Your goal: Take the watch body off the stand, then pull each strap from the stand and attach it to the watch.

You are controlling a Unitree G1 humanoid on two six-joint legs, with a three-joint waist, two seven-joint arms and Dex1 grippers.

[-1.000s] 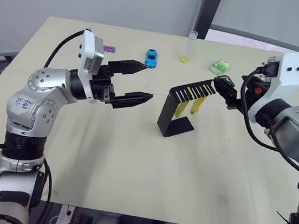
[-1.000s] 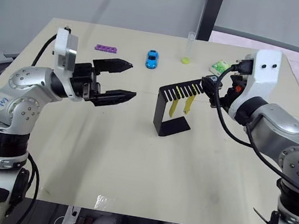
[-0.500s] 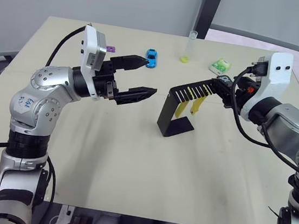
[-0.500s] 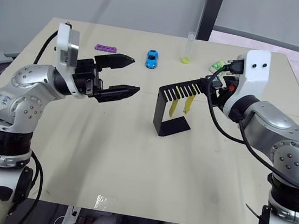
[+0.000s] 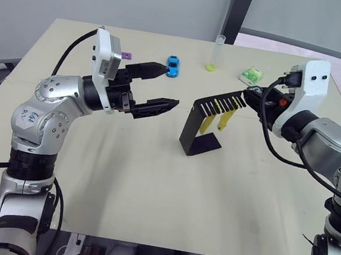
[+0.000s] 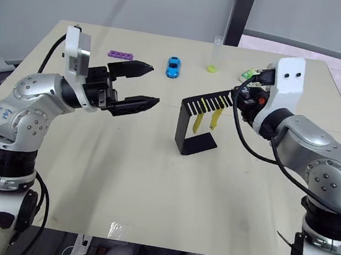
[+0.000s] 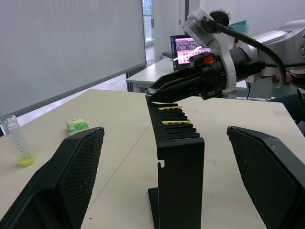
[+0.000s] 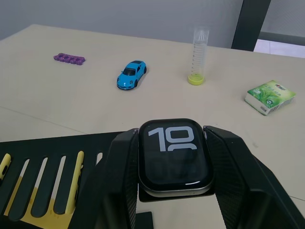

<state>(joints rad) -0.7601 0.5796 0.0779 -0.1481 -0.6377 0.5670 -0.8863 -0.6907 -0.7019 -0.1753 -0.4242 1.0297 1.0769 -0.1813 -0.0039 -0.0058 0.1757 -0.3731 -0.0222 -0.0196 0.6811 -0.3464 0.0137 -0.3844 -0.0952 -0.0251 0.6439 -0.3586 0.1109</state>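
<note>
While the watch sits on the stand:
Right gripper (image 8: 174, 191): closed on small rounded-square black watch body (image 8: 175, 155), centre frame, ready for lifting.
Left gripper (image 5: 161, 88): wide open, empty, left of bent black sheet-metal stand (image 5: 203, 123), likely awaiting yellow straps (image 5: 216, 120).

The bent black sheet-metal stand (image 5: 203, 126) sits mid-table (image 5: 150, 187), two short yellow straps (image 5: 216, 121) hanging from its slotted arm. Behind it, left to right, lie a purple perforated strip (image 6: 121, 54), blue toy car (image 5: 172, 65), clear tube (image 5: 216, 52) and green-white box (image 5: 251, 75).
</note>
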